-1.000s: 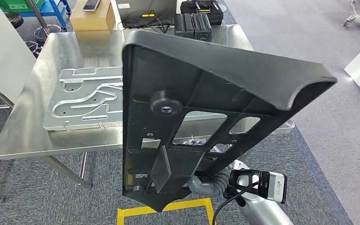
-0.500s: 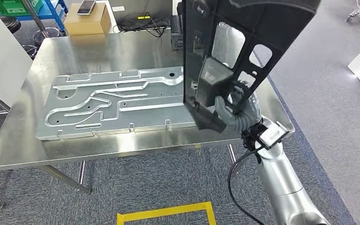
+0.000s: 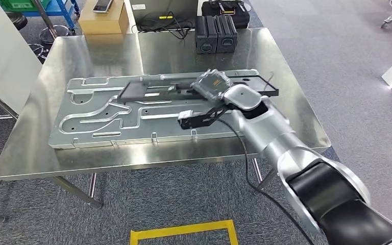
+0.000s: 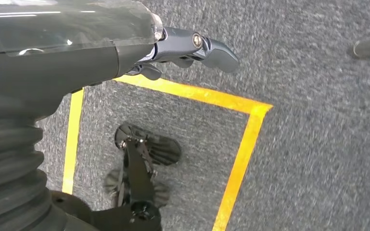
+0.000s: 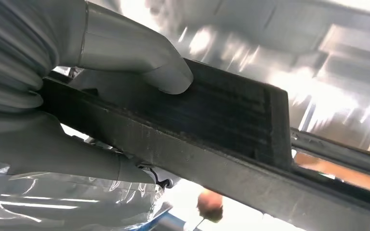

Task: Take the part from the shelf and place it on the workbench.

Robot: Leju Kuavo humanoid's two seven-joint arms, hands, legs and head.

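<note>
The part (image 3: pixel 139 90) is a long black plastic panel. It is held in the air above the far half of the embossed metal plate (image 3: pixel 97 112) on the steel workbench (image 3: pixel 107 51). My right hand (image 3: pixel 212 84) reaches over the plate and holds the panel's middle. In the right wrist view the grey thumb (image 5: pixel 139 57) presses on the part's black ribbed edge (image 5: pixel 231 125), with the fingers wrapped under it. My left hand (image 4: pixel 192 45) hangs over the carpet by the yellow floor tape (image 4: pixel 243 144), holding nothing, its dark fingers loosely extended.
Two black boxes (image 3: pixel 214 31) stand at the workbench's far edge, with a cardboard box (image 3: pixel 102 21) and cables behind. A white cabinet (image 3: pixel 0 56) stands to the left. Yellow tape (image 3: pixel 184 230) marks the carpet in front of the bench.
The part was held upright in front of the camera, then tilted over the bench; now it is still held and moving above the metal plate with my right arm stretched forward over it.
</note>
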